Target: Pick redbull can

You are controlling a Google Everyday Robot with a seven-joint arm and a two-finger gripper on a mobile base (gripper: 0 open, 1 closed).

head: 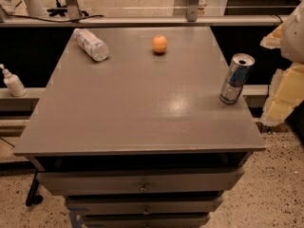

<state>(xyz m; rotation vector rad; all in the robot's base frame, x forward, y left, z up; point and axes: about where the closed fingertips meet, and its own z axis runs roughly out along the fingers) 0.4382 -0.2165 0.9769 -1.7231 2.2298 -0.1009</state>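
Observation:
The redbull can [236,79] is slim, silver and blue with a shiny silver top. It stands upright on the grey table [137,108], close to its right edge. My gripper [278,70] is at the right edge of the view, just right of the can and off the table's side. Its pale yellow fingers [285,94] are spread apart with nothing between them. It does not touch the can.
A clear plastic bottle [91,44] lies on its side at the table's back left. An orange [160,44] sits at the back middle. Drawers [142,182] are below the front edge. A pump bottle [13,82] stands on a ledge at the left.

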